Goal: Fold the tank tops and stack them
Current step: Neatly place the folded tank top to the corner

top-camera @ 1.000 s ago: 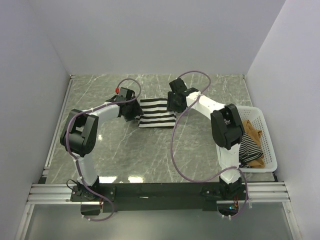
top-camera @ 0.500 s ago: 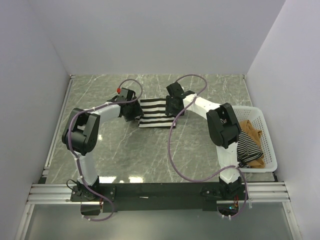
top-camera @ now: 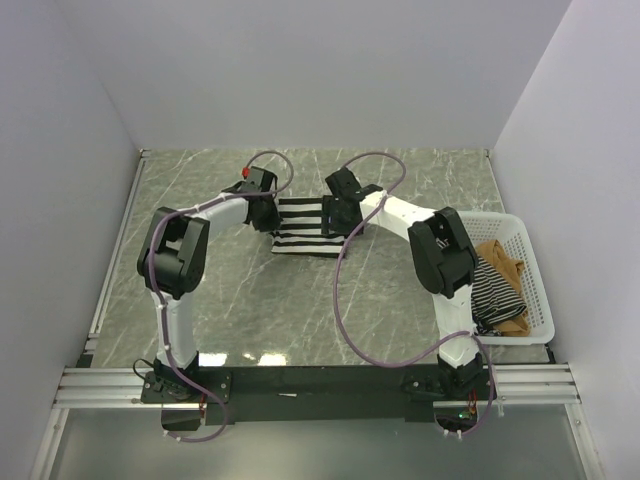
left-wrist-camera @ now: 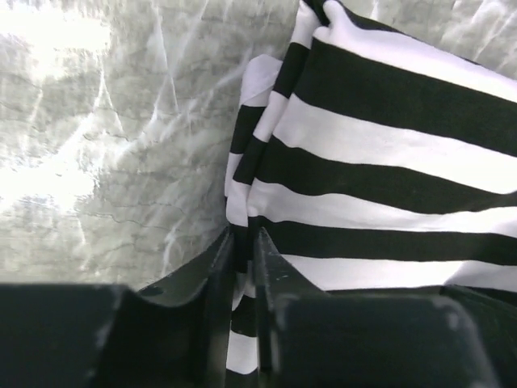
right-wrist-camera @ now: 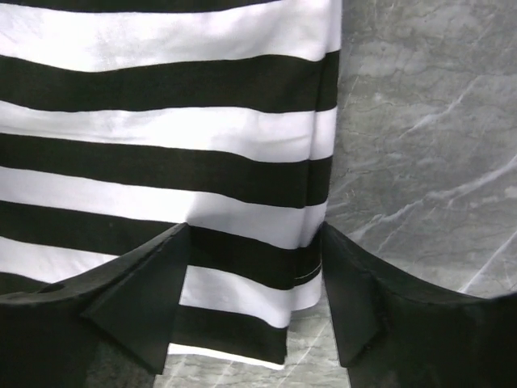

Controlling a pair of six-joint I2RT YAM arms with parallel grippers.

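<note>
Left gripper [left-wrist-camera: 242, 236] pinches the wide black-and-white striped tank top [top-camera: 305, 228] by its edge, jaws nearly closed. Right gripper [right-wrist-camera: 254, 242] straddles the opposite edge, jaws wide, gripping nothing. The top lies partly folded on the grey marbled surface [top-camera: 420, 180]. Early going, I'd say: the thin-striped tank top [top-camera: 497, 290] and the tan-brown tank top [top-camera: 505, 258] wait in the white lattice basket [top-camera: 543, 310].

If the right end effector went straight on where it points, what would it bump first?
Probably the wide-striped tank top: its edge lies between the fingers of the open right end effector, with the marble table just beneath. How close it is, I can't tell.
</note>
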